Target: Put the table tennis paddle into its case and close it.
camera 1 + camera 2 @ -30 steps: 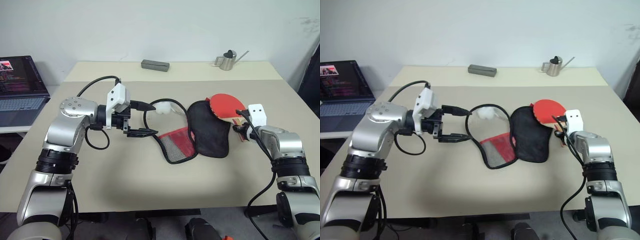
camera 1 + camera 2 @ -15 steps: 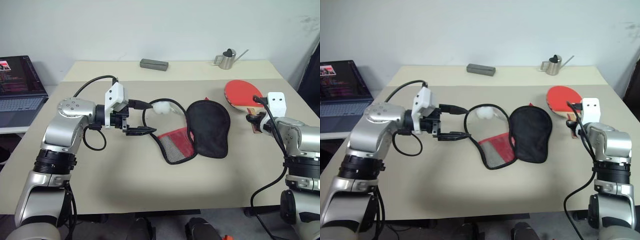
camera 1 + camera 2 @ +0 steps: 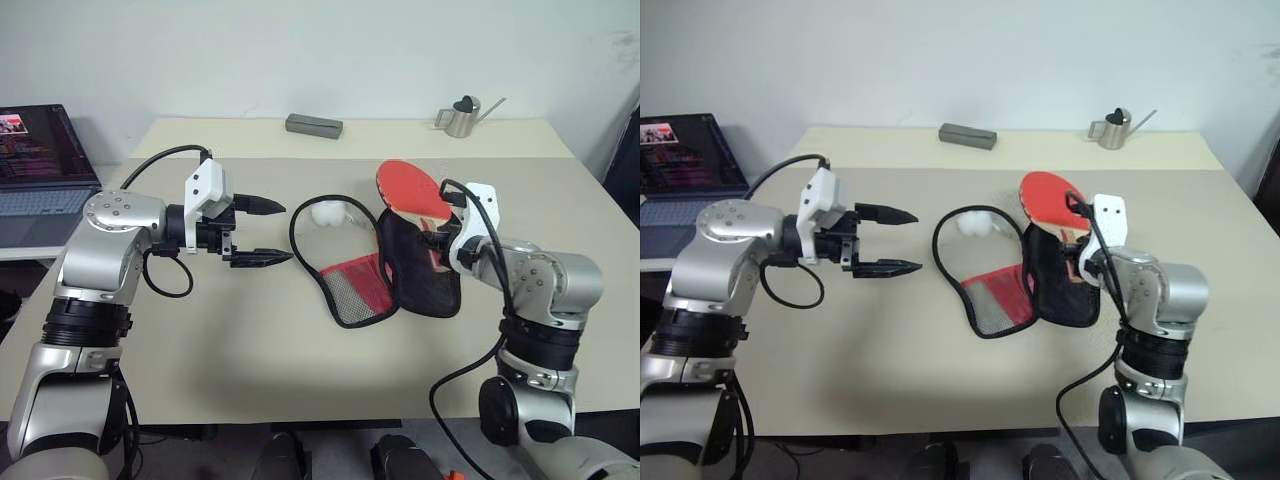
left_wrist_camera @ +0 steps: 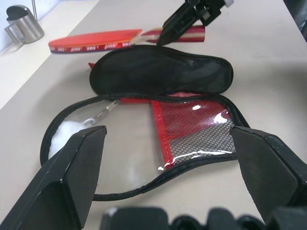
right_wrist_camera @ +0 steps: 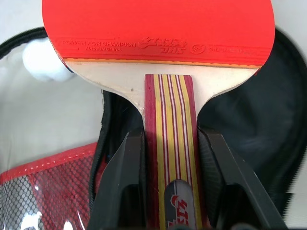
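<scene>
— Where's the paddle (image 3: 409, 187)?
— Right gripper (image 5: 170, 158) pinches its handle, holding it above the unzipped case (image 3: 385, 262) on the table (image 3: 250, 340).
— And the left gripper (image 3: 268, 231)?
— Fingers spread wide, empty, beside the case.

Paddle (image 5: 158, 33) rubber edge: "POWER FOR CHAMPION", "MADE IN CHINA", "DHS".

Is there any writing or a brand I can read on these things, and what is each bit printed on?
"POWER FOR CHAMPION": red rubber of the table tennis paddle.
"MADE IN CHINA": just below it.
"DHS" beside a script logo: same rubber strip.
Handle badge: cut off, unreadable.
Laptop screen: too small to read.
</scene>
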You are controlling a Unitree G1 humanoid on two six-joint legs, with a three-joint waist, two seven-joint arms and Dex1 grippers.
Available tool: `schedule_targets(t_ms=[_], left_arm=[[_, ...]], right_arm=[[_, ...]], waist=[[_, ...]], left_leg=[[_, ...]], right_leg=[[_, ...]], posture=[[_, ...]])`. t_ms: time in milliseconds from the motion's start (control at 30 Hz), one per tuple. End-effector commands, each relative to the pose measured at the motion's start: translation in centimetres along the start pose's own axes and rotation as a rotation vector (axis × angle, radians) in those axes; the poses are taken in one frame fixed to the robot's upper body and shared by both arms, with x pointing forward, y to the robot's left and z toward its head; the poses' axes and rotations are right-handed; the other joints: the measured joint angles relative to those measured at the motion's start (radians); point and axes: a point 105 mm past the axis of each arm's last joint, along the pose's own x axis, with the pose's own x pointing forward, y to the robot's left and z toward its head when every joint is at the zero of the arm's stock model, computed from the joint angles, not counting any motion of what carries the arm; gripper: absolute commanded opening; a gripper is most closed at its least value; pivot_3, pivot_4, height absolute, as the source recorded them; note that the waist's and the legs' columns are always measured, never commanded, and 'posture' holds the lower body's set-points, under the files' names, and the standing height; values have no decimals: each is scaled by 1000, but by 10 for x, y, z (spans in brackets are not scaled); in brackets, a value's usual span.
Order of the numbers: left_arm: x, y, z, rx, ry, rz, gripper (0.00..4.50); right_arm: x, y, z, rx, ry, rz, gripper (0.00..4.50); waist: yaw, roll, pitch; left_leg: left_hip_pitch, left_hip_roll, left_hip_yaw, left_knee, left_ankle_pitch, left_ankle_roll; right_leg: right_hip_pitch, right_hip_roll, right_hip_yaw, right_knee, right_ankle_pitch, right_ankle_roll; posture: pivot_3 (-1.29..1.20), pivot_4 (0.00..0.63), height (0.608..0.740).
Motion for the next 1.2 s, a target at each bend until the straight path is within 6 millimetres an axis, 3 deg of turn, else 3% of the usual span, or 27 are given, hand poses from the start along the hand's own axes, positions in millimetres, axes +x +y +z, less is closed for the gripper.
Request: schedule_targets(t_ms=[33,500,867,1200], left_arm=[[-7,5,11,52,-16,32,4500],[-6,11,11,67,-19,22,4500],[-3,13,12,77,-20,10,4500],[-4,13,11,75,-18,22,4500]], right_arm=[[-7,5,8,-24,-79,-40,1095],[-21,6,-34,-26,-31,-128,1095],[-7,-12,-42,-55,-44,-199,1095],[1,-3,-51,-86,-22,-162,1095]], waist=[[1,0,0],[4,0,0],[4,0,0],[2,0,0]], left_leg=[[0,0,0,0,0,0],[-1,0,0,-1,1,-1],[-1,0,0,-1,1,-1],[-1,0,0,0,1,-1]], right_leg=[[0,0,0,0,0,0],[-1,1,0,1,0,0],[-1,1,0,1,0,0],[-1,1,0,2,0,0]], posture=[[0,150,740],[0,150,740],[0,150,740],[0,150,740]])
